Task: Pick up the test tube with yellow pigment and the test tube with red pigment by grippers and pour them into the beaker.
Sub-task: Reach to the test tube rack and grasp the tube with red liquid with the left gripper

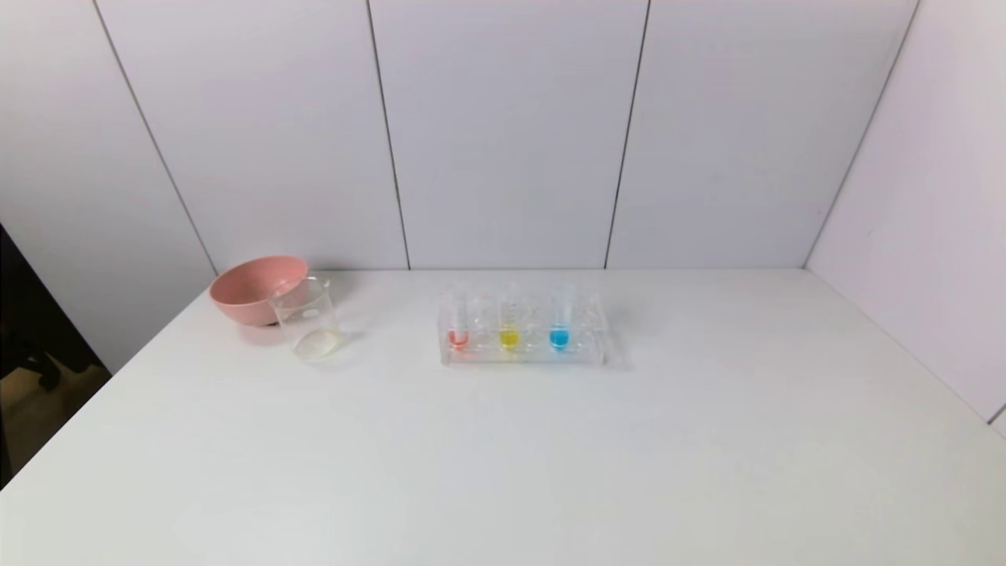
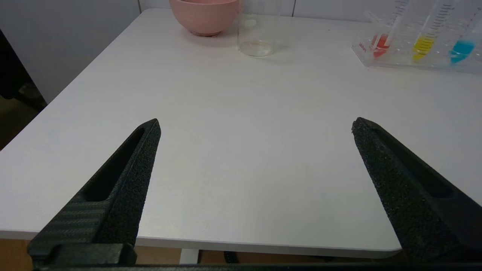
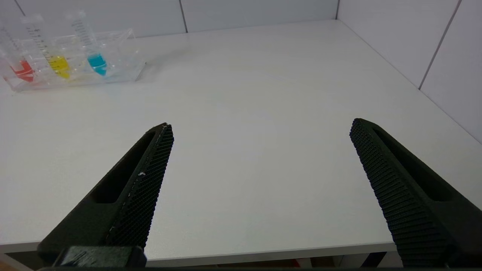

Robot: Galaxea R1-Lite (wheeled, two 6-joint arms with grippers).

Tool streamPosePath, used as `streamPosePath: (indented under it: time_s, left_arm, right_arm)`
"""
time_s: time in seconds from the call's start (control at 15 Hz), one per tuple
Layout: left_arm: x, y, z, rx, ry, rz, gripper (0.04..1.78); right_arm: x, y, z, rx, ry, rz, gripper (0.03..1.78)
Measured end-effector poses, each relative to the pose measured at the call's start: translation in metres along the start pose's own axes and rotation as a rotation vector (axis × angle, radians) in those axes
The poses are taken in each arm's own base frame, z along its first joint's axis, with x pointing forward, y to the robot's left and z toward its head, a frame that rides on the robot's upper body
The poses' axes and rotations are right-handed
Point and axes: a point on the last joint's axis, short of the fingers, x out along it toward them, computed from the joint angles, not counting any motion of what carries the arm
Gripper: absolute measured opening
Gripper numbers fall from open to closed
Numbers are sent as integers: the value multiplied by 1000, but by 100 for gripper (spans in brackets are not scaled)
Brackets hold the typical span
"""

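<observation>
The red test tube [image 1: 458,330] and the yellow test tube [image 1: 509,330] stand upright in a clear rack [image 1: 523,358] mid-table. They also show in the left wrist view, red [image 2: 382,39] and yellow [image 2: 423,43], and in the right wrist view, red [image 3: 23,69] and yellow [image 3: 58,64]. The clear beaker [image 1: 308,318] stands to the rack's left, in front of the pink bowl; it also shows in the left wrist view [image 2: 258,32]. My left gripper [image 2: 256,124] and right gripper [image 3: 261,126] are open and empty, held back at the table's near edge, out of the head view.
A pink bowl [image 1: 255,289] stands at the back left, touching or just behind the beaker. A blue tube [image 1: 559,330] stands in the rack's right slot. White walls close the back and right side. The table's left edge drops to the floor.
</observation>
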Motion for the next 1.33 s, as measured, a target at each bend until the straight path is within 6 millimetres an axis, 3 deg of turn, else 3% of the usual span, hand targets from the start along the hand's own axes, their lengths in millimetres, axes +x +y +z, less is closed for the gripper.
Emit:
streamPosePath:
  time_s: [0.8, 1.07, 1.33]
  left_arm:
    - [-1, 0, 3, 4, -8, 6, 177]
    - [-7, -4, 43, -1, -73, -12, 177]
    - [9, -9, 101, -15, -54, -31, 177]
  right_arm:
    - [0, 0, 0, 0, 0, 0, 171]
    - [0, 0, 0, 0, 0, 0, 171]
    - [0, 0, 0, 0, 0, 0, 171]
